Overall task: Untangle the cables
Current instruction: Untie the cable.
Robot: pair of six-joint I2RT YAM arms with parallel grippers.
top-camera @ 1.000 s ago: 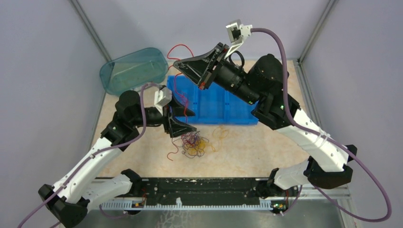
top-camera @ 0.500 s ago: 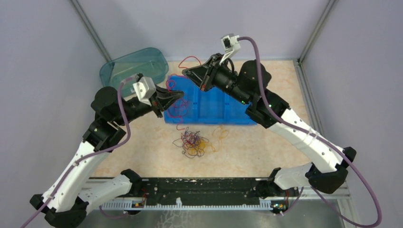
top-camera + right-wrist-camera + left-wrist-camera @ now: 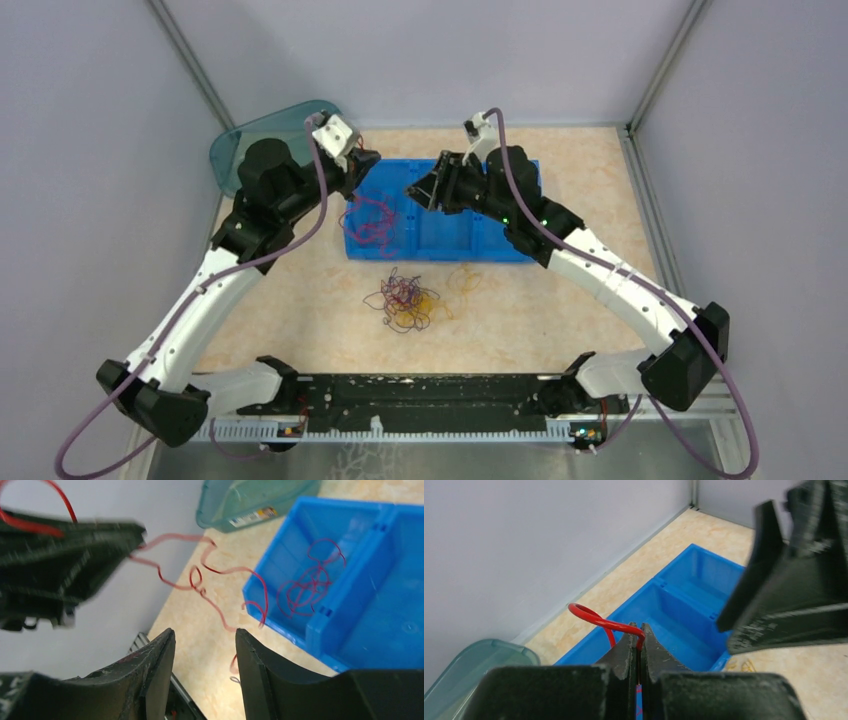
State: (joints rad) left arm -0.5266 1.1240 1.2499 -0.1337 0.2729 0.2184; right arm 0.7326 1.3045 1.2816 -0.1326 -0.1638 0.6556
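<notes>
A tangle of thin red, dark and yellow cables (image 3: 404,301) lies on the table in front of the blue tray (image 3: 470,228). My left gripper (image 3: 366,160) is shut on one red cable (image 3: 593,618) above the tray's left end. That cable hangs down in curls (image 3: 210,570), and its lower part lies coiled in the tray's left compartment (image 3: 310,585). In the left wrist view the fingertips (image 3: 646,636) pinch the red loop. My right gripper (image 3: 420,188) hovers over the tray a little to the right, open, with nothing between its fingers (image 3: 160,652).
A teal plastic bin (image 3: 238,148) stands at the back left, partly behind the left arm. A loose yellow-orange cable (image 3: 463,279) lies right of the tangle. Grey walls close in the table on three sides.
The left gripper shut on the red cable and carried it up and back over the tray. The right arm came down toward the tray and its gripper opened, letting the red cable go.
</notes>
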